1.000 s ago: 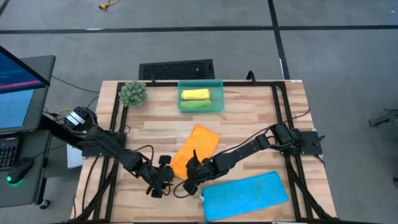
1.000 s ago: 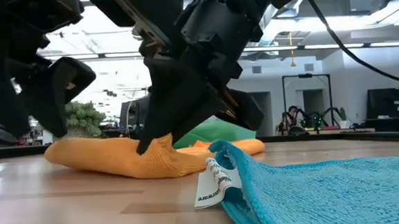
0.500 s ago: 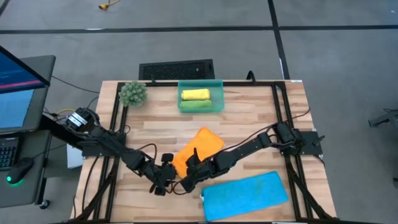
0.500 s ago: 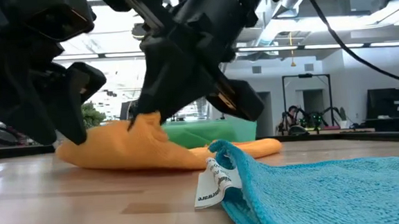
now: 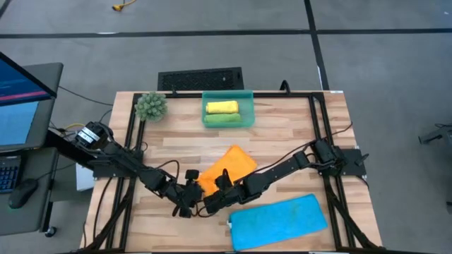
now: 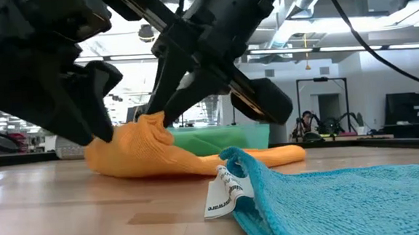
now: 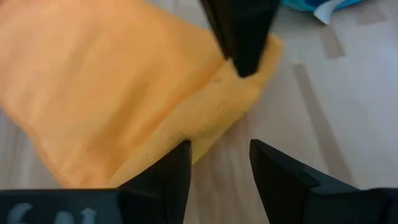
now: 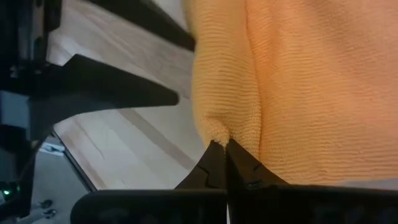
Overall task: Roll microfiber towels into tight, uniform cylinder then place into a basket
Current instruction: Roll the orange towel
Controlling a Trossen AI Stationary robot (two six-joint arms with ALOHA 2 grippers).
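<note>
Orange towel [image 5: 224, 166] mid-tabletop, near edge bunched into a fold, pinched by clenched right gripper [image 8: 219, 149]; left gripper [image 7: 219, 163] released beside it. Four towels counted: orange, blue [image 5: 279, 221] flat, yellow [image 5: 221, 107] and green [image 5: 222, 119] rolled in one basket [image 5: 228, 92].

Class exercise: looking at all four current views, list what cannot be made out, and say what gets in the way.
- Near end of the orange towel, high view: hidden under both grippers.
- Basket contents, low view: blocked mainly by the basket's side wall.
- Blue towel, left wrist view: cut off by the edge.
- Blue towel's tag text, low view: too small.
</note>
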